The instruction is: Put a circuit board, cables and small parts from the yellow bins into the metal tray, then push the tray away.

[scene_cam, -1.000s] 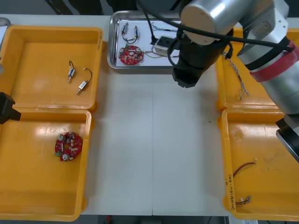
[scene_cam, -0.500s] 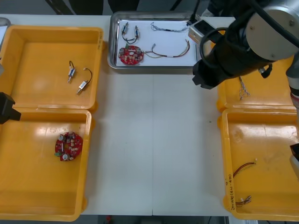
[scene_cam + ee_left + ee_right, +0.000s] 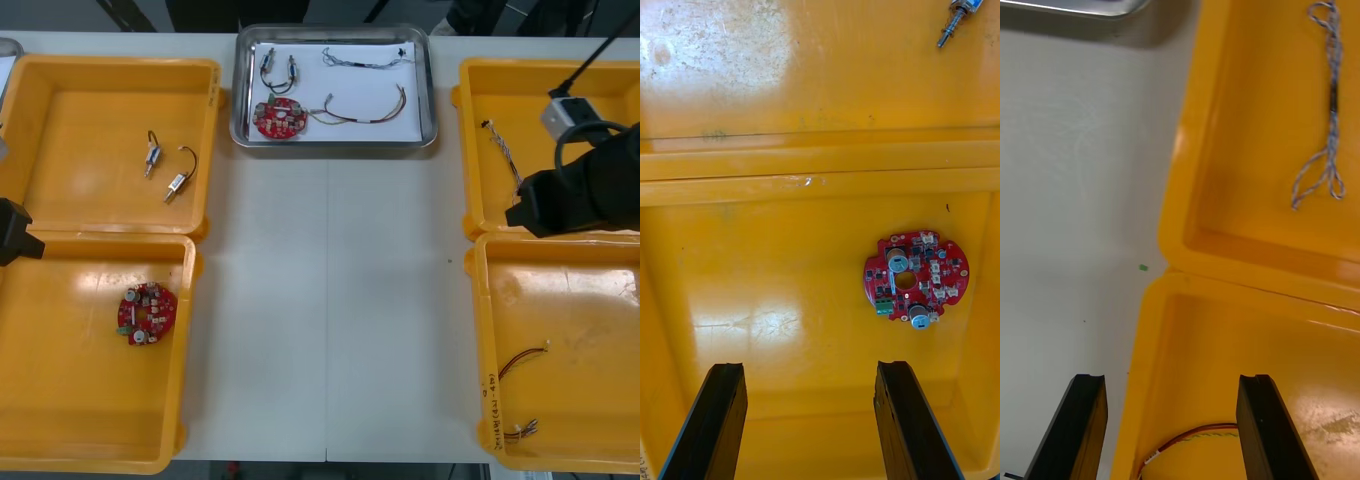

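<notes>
The metal tray (image 3: 432,90), white inside, stands at the table's far middle. It holds a red circuit board (image 3: 280,117), small metal parts (image 3: 278,70), a red and yellow cable (image 3: 362,108) and a blue and white cable (image 3: 365,58). My right gripper (image 3: 525,212) hangs over the seam between the two right bins. Its fingers (image 3: 1079,427) stand open and empty above the near bin's rim, with a red and yellow cable (image 3: 1196,437) just beyond them. My left gripper (image 3: 809,420) is open over the near left bin, short of a second circuit board (image 3: 915,276).
The far left bin (image 3: 110,72) holds two small metal parts (image 3: 168,168). A blue and white cable (image 3: 1326,112) lies in the far right bin (image 3: 475,150). The near right bin (image 3: 485,400) has one red and yellow cable (image 3: 522,362). Bare table runs between the bins.
My right arm has swung away from above the tray to the right bins, uncovering the tray's contents. The left arm has not moved.
</notes>
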You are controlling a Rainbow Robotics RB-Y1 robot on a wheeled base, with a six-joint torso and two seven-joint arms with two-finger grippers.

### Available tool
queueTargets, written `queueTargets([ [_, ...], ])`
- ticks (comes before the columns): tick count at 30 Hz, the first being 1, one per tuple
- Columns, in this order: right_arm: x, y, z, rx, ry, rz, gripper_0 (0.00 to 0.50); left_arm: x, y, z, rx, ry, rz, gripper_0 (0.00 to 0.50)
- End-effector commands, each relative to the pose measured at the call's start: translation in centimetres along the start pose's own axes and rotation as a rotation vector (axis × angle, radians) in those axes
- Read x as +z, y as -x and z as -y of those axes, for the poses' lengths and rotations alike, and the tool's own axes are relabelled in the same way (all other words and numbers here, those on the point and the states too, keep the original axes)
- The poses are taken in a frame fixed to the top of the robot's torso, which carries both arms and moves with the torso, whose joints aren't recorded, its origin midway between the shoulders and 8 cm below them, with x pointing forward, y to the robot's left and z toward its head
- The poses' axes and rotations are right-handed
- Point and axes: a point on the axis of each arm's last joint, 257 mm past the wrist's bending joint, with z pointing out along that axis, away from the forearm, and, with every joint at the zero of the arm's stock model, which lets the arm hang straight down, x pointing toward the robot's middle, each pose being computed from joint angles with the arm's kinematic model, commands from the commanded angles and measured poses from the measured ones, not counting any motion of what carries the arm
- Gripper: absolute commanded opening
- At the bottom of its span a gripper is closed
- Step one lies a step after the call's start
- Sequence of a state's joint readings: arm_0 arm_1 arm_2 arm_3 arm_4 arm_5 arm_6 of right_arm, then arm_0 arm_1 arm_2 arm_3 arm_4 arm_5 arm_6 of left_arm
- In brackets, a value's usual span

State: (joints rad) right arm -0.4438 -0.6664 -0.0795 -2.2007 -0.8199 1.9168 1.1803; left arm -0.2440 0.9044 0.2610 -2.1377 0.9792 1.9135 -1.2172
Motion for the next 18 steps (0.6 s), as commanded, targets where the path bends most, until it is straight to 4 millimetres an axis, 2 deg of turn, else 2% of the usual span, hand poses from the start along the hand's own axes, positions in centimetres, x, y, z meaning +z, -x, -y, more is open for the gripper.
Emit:
queueTargets([
  [1,-2.7,-0.9,5.1,0.078,-0.056,0.034,0.500,-1.5,0.3,-2.0,0.086,0.062,0.021,0.500],
  [7,-3.8,-2.3,8.9,0.126,-0.116,0.031,0.500,-1.5,0.3,-2.0,0.086,0.062,0.021,0.500],
  [11,-3.9,-3.2,10.6,0.147,-0.157,0.023,0.500,-1.5,0.3,-2.0,0.086,0.062,0.021,0.500],
  [18,-3.1,-5.8,12.3,0.194,-0.167,-0.034,0.500,-1.5,0.3,-2.0,0.086,0.062,0.021,0.500],
])
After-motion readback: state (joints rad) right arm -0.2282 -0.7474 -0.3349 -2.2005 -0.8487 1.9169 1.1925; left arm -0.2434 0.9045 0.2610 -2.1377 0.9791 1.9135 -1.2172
